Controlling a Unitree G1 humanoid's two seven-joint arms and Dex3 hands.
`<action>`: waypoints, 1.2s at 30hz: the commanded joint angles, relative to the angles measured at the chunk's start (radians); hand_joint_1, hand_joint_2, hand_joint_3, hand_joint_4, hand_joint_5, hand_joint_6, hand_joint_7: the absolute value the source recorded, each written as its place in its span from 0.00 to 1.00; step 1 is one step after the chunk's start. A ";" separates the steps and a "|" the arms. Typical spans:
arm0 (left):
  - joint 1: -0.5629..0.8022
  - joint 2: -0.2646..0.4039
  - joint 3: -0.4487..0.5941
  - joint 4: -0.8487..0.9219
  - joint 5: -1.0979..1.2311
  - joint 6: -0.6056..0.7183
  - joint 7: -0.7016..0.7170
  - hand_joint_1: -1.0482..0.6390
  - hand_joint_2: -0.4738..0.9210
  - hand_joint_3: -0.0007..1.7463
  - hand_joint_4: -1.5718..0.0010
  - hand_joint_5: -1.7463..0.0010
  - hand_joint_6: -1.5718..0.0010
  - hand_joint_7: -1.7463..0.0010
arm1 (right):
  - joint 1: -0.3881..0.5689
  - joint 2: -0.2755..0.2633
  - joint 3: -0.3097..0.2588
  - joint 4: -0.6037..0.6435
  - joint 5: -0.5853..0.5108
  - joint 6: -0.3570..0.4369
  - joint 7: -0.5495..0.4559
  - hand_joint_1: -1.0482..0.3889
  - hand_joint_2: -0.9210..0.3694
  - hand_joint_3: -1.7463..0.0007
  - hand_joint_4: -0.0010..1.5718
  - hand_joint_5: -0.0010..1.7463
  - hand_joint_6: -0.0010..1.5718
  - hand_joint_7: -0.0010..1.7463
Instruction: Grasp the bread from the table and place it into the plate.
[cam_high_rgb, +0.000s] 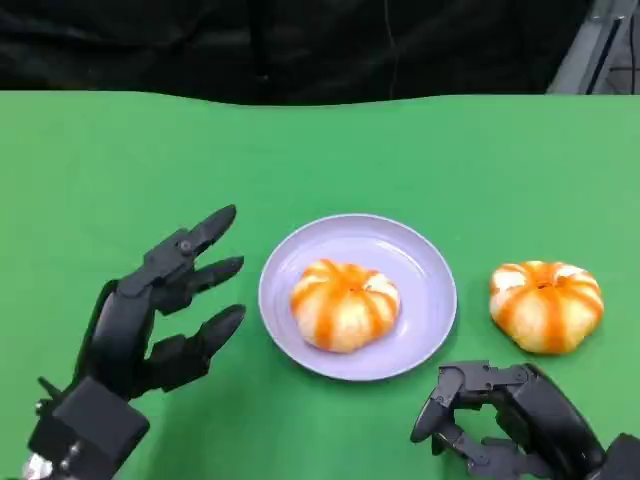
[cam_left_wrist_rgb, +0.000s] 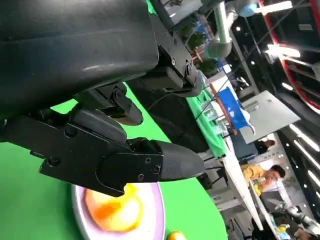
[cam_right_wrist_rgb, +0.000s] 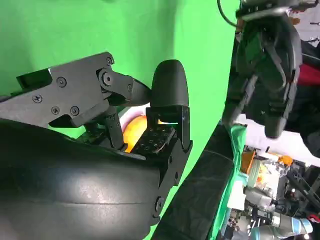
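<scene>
Your right black robot hand (cam_high_rgb: 520, 420) is cut off by the lower edge of the head view, so you see only its upper part; its fingers are curled inward with nothing between them, and it is held above the green table (cam_high_rgb: 120, 160) near the second bun without touching it. In the right wrist view the black shell and fingers (cam_right_wrist_rgb: 170, 95) cover most of an orange bun (cam_right_wrist_rgb: 134, 131), leaving only a small patch visible. In the left wrist view the same happens: the fingers (cam_left_wrist_rgb: 170, 160) hide the upper part of the pale lavender round plate (cam_left_wrist_rgb: 152, 220) and the bun on it, which looks blurred there. Your left black robot hand (cam_high_rgb: 165, 310) is to the left of the plate, fingers spread apart and holding nothing, their tips pointing toward the plate. You have two round orange-and-white striped bread buns: one bun (cam_high_rgb: 344, 304) lies inside the plate (cam_high_rgb: 420, 260), slightly toward its near side, and the other bun (cam_high_rgb: 546, 304) rests on the table just to the right of the plate, apart from its rim. Both buns are round domes with stripes running from a centre dimple, so you can read no long axis or pointing direction. There is one plate and two hands.
</scene>
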 joint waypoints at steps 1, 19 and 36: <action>0.069 0.013 0.034 -0.035 -0.059 -0.045 -0.053 0.21 1.00 0.25 0.49 0.98 0.67 0.99 | 0.012 -0.016 -0.007 -0.009 0.020 -0.002 0.009 0.65 0.09 0.63 0.48 0.89 0.54 0.62; 0.220 -0.053 0.064 -0.086 -0.239 -0.036 -0.227 0.25 1.00 0.20 0.47 0.99 0.65 0.99 | 0.012 -0.019 -0.014 -0.014 0.015 -0.006 0.011 0.65 0.10 0.62 0.48 0.89 0.53 0.62; 0.274 -0.097 0.059 -0.037 -0.090 -0.111 -0.201 0.49 1.00 0.11 0.44 0.98 0.55 0.97 | 0.009 -0.025 -0.028 -0.015 0.031 -0.004 0.023 0.66 0.10 0.61 0.48 0.89 0.53 0.62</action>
